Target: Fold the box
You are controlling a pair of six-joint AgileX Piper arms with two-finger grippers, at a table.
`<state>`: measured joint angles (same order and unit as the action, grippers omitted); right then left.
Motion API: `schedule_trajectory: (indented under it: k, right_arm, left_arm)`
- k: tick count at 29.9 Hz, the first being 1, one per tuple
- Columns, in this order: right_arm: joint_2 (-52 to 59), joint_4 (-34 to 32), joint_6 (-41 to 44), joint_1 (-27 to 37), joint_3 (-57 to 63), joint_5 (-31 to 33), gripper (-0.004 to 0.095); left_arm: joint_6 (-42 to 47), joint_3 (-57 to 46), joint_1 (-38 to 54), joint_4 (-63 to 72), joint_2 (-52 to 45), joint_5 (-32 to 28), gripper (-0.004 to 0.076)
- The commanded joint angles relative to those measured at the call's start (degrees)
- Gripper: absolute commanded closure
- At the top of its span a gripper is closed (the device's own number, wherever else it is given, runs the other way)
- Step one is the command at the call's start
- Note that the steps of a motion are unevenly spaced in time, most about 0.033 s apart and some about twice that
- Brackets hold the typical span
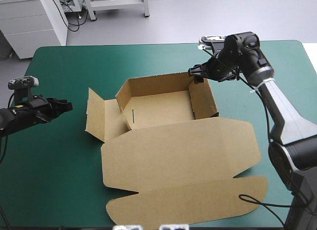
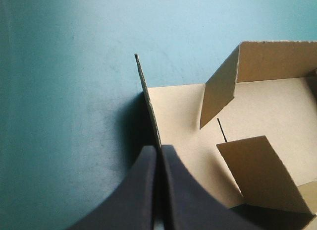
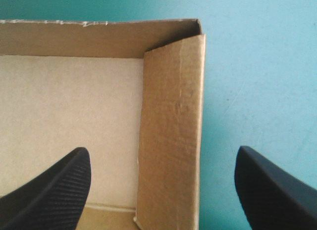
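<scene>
from the high view, you see the box (image 1: 163, 108) in the middle of the table (image 1: 59, 165) with the teal-green cover. its walls stand up to make an open tray. its lid (image 1: 178, 160) lies flat on the near side of the tray. a side flap (image 1: 96, 116) sticks out on the left of the box. your left gripper (image 1: 67, 107) is to the left of the box, near that flap but not touching it. your right gripper (image 1: 197, 73) is up at the far right corner of the box.

in the left wrist view, your left gripper (image 2: 158, 150) is closed, with its two black fingers pressed together in one point and nothing between them. the side flap (image 2: 147, 98) stands on its edge just ahead of the tip. the rest of the box (image 2: 267, 106) lies past the flap.

in the right wrist view, your right gripper (image 3: 162, 150) is wide open. the right wall (image 3: 171, 131) of the box stands between its fingers (image 3: 54, 190). one finger is over the inside of the box (image 3: 69, 106), and the other is outside the box, over the cover (image 3: 257, 66). you cannot tell if either finger touches the wall.
</scene>
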<state>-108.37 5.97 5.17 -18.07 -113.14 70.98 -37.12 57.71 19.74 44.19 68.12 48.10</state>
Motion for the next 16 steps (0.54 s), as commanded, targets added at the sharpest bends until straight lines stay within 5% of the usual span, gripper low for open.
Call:
schedule_trajectory:
  k: [1,16]
  right_arm:
    - [7.7,0.5,-0.1,0.1,3.4,0.6,0.017]
    - [7.8,-1.3,-0.3,0.1,13.1,0.5,0.017]
  left_arm:
    - [-0.1,1.6,-0.2,2.7,-1.1,-1.0,0.0716]
    - [-0.1,1.6,-0.2,3.0,-1.1,-0.9,0.0716]
